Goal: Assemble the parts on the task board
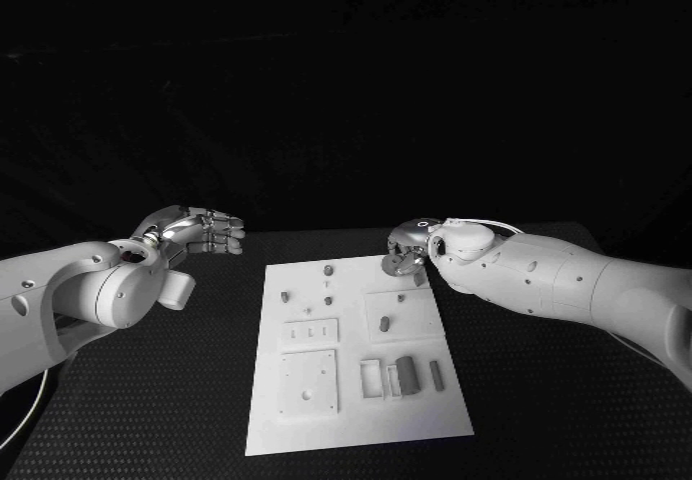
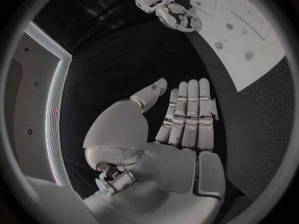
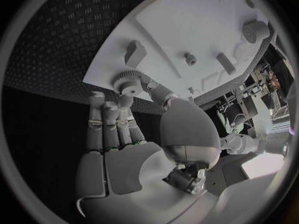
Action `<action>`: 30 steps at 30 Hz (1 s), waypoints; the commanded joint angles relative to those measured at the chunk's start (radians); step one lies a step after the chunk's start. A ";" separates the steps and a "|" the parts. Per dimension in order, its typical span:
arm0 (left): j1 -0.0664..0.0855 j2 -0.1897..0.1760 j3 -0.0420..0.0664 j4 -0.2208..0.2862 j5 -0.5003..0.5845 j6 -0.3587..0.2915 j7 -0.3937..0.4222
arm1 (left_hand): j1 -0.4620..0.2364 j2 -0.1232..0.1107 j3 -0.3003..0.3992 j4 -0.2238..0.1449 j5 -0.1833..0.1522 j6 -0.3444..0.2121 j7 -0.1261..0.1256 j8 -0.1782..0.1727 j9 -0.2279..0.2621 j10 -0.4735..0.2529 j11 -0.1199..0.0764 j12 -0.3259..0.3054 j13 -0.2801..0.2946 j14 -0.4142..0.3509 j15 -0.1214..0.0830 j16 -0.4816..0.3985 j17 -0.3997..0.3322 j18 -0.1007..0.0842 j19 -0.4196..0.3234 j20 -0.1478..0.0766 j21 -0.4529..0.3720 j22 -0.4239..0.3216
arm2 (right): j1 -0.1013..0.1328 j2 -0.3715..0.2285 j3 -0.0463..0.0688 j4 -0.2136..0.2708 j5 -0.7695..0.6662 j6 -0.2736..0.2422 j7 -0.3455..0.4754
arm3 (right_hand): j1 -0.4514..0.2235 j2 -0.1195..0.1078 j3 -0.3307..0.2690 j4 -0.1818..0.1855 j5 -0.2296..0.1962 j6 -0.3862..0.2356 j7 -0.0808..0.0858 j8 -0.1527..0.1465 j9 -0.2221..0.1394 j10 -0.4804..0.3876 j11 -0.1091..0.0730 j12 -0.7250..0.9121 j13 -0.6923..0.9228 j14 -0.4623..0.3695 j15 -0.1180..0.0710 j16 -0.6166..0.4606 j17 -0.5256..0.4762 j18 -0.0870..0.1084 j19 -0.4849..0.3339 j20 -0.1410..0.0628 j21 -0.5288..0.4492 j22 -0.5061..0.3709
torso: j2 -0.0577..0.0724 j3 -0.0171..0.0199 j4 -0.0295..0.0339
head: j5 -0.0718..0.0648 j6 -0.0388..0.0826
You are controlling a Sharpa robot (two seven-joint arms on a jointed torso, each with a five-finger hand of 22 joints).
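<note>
The white task board (image 1: 353, 420) lies in the middle of the black table. Grey parts rest on it: small pegs (image 1: 329, 270), an oval piece (image 1: 385, 323) and oblong blocks (image 1: 408, 373). My right hand (image 1: 408, 248) hovers at the board's far right corner and reaches around a toothed grey gear (image 3: 127, 81) with thumb and fingers, low over the board's edge (image 3: 106, 74). The gear (image 1: 397, 265) rests on the board just beneath that hand. My left hand (image 1: 199, 233) floats beside the board's far left corner, fingers straight and side by side, holding nothing (image 2: 187, 119).
On the board near the right hand are a block (image 3: 135, 52), a short peg (image 3: 190, 59), a cylinder (image 3: 225, 63) and a large round part (image 3: 255, 31). Recessed plates (image 1: 309, 384) take up the board's near left. Black ribbed matting (image 1: 144, 400) surrounds the board.
</note>
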 commanded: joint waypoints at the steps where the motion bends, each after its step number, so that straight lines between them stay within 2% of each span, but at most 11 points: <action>1: 0.001 0.001 0.001 0.001 -0.002 0.013 0.007 | -0.002 -0.001 -0.002 -0.003 -0.006 -0.002 0.007 -0.007 0.001 0.001 0.004 -0.005 0.001 0.001 0.004 -0.005 0.001 0.000 -0.001 0.002 -0.003 0.001 | -0.007 0.002 -0.004 -0.002 -0.012 0.049 0.006 | -0.002 0.005 0.001 -0.004 0.003 0.117 -0.008 0.005 0.002 -0.120 -0.024 0.006 -0.002 0.007 -0.013 0.007 0.001 0.015 0.006 -0.004 0.006 0.019 | 0.000 -0.0001 0.0004 | 0.000 -0.001; 7: 0.001 0.001 0.001 0.000 -0.002 0.014 0.006 | -0.002 -0.001 -0.001 -0.003 -0.006 -0.002 0.007 -0.007 0.001 0.002 0.004 -0.005 0.002 0.001 0.004 -0.006 0.002 0.000 -0.001 0.002 -0.004 0.001 | -0.007 0.001 -0.004 -0.005 -0.018 0.055 0.009 | -0.001 0.024 0.005 -0.010 0.003 0.127 -0.012 0.011 0.006 -0.116 -0.028 0.006 -0.004 0.010 -0.017 0.008 0.002 0.015 0.009 -0.006 0.008 0.018 | 0.000 0.0000 -0.0005 | 0.000 -0.001; 18: 0.001 0.003 0.001 -0.001 -0.002 0.015 0.005 | -0.002 0.000 -0.001 -0.003 -0.006 -0.002 0.008 -0.007 0.001 0.001 0.004 -0.006 0.002 0.001 0.004 -0.006 0.002 0.000 -0.001 0.002 -0.004 0.002 | -0.007 0.001 -0.004 -0.004 -0.016 0.056 0.019 | 0.008 0.097 0.012 -0.024 0.004 0.132 -0.016 0.016 0.013 -0.112 -0.031 0.005 -0.008 0.012 -0.021 0.008 0.004 0.015 0.006 -0.008 0.011 0.019 | 0.000 -0.0001 0.0001 | -0.001 -0.003; 24: 0.001 0.002 0.001 0.001 -0.002 0.015 0.005 | -0.002 -0.001 -0.001 -0.004 -0.006 -0.002 0.008 -0.007 0.002 0.001 0.004 -0.007 0.003 0.001 0.004 -0.007 0.002 0.000 -0.001 0.002 -0.005 0.002 | -0.007 0.002 -0.004 -0.005 -0.028 0.044 0.010 | 0.012 0.107 0.012 -0.025 0.003 0.137 -0.018 0.019 0.016 -0.108 -0.033 0.007 -0.008 0.015 -0.022 0.010 0.006 0.015 0.007 -0.009 0.014 0.020 | 0.000 -0.0002 -0.0002 | -0.002 -0.004; 30: 0.001 0.000 0.001 0.002 -0.002 0.014 0.004 | -0.001 -0.001 -0.001 -0.004 -0.006 -0.002 0.008 -0.007 0.002 0.002 0.004 -0.007 0.003 0.001 0.004 -0.007 0.003 0.000 -0.001 0.002 -0.005 0.002 | -0.007 0.004 -0.004 -0.007 -0.052 0.037 0.002 | 0.024 0.090 0.009 -0.026 0.003 0.141 -0.021 0.022 0.019 -0.100 -0.037 0.010 -0.009 0.021 -0.025 0.013 0.008 0.015 0.012 -0.013 0.020 0.020 | 0.001 -0.0001 -0.0003 | -0.002 -0.004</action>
